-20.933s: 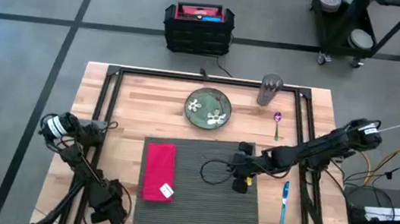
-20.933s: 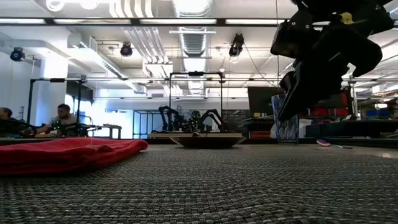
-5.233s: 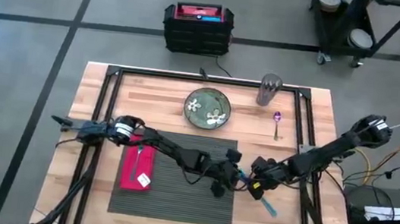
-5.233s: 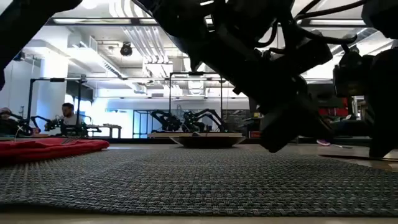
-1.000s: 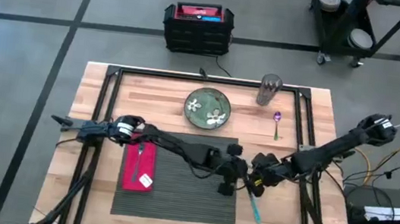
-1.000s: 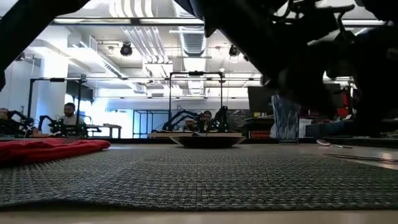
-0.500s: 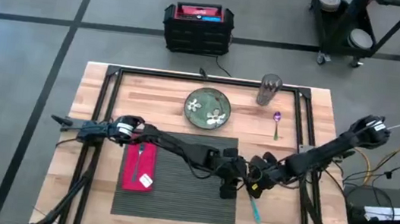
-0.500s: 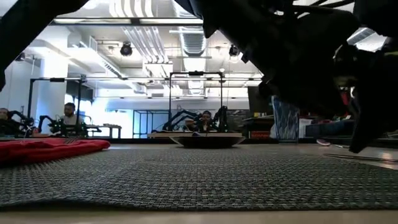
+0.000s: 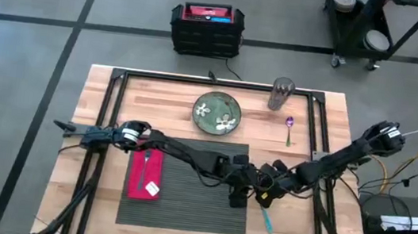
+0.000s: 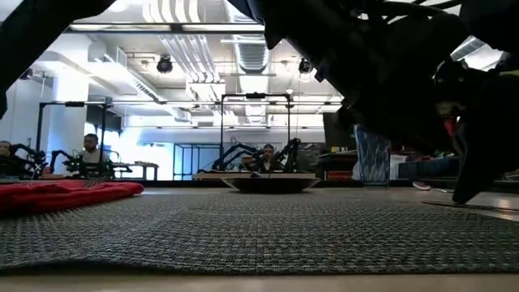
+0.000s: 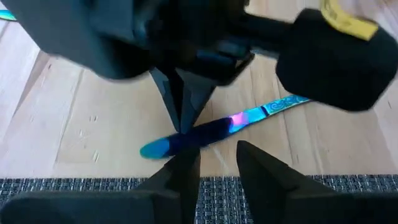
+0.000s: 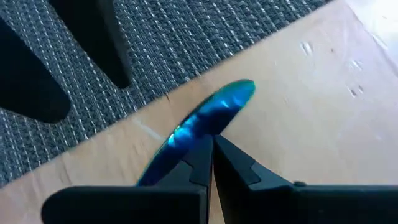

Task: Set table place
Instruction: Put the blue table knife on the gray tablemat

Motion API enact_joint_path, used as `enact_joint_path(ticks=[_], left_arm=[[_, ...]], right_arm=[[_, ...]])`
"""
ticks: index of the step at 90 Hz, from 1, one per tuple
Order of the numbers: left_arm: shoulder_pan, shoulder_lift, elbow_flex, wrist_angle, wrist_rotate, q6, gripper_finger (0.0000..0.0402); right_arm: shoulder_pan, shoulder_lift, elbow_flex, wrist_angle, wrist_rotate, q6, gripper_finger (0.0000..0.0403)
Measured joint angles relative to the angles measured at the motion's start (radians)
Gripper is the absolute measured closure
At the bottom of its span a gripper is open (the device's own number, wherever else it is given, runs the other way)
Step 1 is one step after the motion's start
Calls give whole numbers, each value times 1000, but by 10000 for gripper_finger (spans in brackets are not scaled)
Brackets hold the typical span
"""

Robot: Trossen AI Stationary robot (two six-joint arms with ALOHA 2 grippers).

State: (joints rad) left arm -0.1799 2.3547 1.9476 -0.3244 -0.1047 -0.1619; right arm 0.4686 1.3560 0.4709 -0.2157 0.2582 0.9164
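The grey ribbed placemat (image 9: 184,186) lies on the wood table (image 9: 329,116), with a red napkin (image 9: 143,174) on its left part. A blue iridescent knife (image 11: 211,132) lies flat on the wood just off the mat's right edge. My right gripper (image 12: 210,149) is shut, its tips down on the knife. My left gripper (image 11: 217,165) stands open over the mat's right edge, facing the knife and holding nothing. The green plate (image 9: 218,112), the grey cup (image 9: 281,94) and a purple spoon (image 9: 290,129) sit farther back. My right gripper has its shut fingertips (image 11: 181,121) set down from above on the knife's upper face (image 12: 196,127), near its rounded teal end. Whether the knife is pinched or only pressed on, I cannot tell. The knife lies flat on the table, slanting away from the mat.
A black metal rail (image 9: 322,139) runs along the table's right side, close behind my right arm. My left arm reaches across the placemat from the left. In the low view, people sit in the room far beyond the table.
My right gripper has come down and shifted a little toward the placemat, onto the knife. The knife lies where it was. My left gripper has edged slightly toward the table's near edge.
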Motion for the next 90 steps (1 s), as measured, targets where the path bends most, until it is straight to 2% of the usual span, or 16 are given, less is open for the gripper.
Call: enact_joint_path(ticks=[19,39,46,64,77,90], left_arm=[[0,0,0,1,0,10,324],[0,6,0,2,0,74,314],[-1,18,0,2,0,174,310],[-3,59,-7,18,-4,576,305],[-2,101,-7,90,-22,738,311],[-3,121,-7,118,-88,856,322]], right_arm=[[0,3,0,-5,2,-1,403],[0,3,-2,-6,11,-21,403],[1,3,-4,-4,17,-46,403],[1,3,-11,5,27,-72,403],[1,4,-16,24,31,-72,403],[3,4,-19,29,35,-75,403]])
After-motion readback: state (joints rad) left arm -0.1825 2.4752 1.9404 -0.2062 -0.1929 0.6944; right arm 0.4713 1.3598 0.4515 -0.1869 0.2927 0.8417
